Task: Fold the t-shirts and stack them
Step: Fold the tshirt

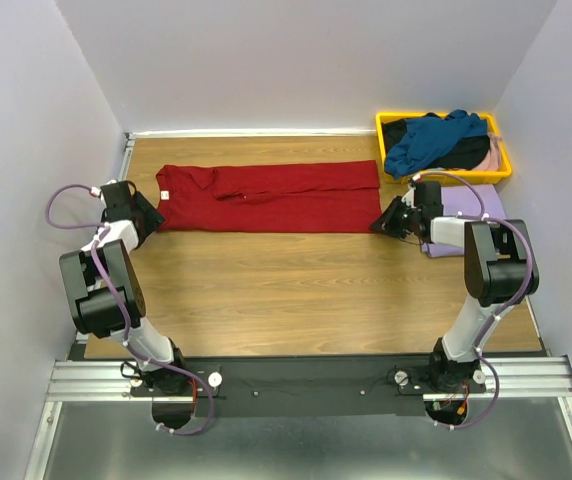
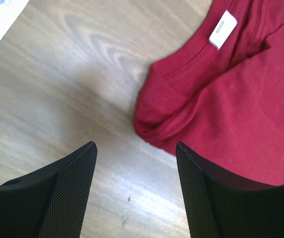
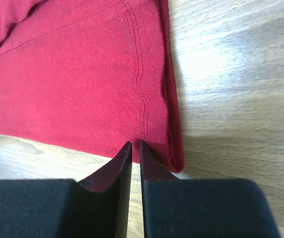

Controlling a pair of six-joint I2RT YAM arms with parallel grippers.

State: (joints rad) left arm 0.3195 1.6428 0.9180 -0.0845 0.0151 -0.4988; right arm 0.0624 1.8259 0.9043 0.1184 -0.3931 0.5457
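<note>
A dark red t-shirt (image 1: 266, 197) lies folded into a long strip across the far half of the table, collar to the left. My left gripper (image 1: 151, 215) stands open at the collar end. In the left wrist view the shirt's (image 2: 241, 99) rounded corner lies just ahead of the left gripper (image 2: 135, 145), with nothing between the fingers. My right gripper (image 1: 381, 225) is at the hem's near corner. The right wrist view shows the right gripper (image 3: 135, 144) nearly together, pinching the stitched hem of the shirt (image 3: 72, 74). A lavender t-shirt (image 1: 471, 205) lies folded under the right arm.
A yellow tray (image 1: 436, 117) at the back right holds a teal blue shirt (image 1: 436, 140), a black one (image 1: 466, 155) and a pale pink one (image 1: 494, 150). White walls close in the table on three sides. A white label (image 2: 223, 29) marks the red collar.
</note>
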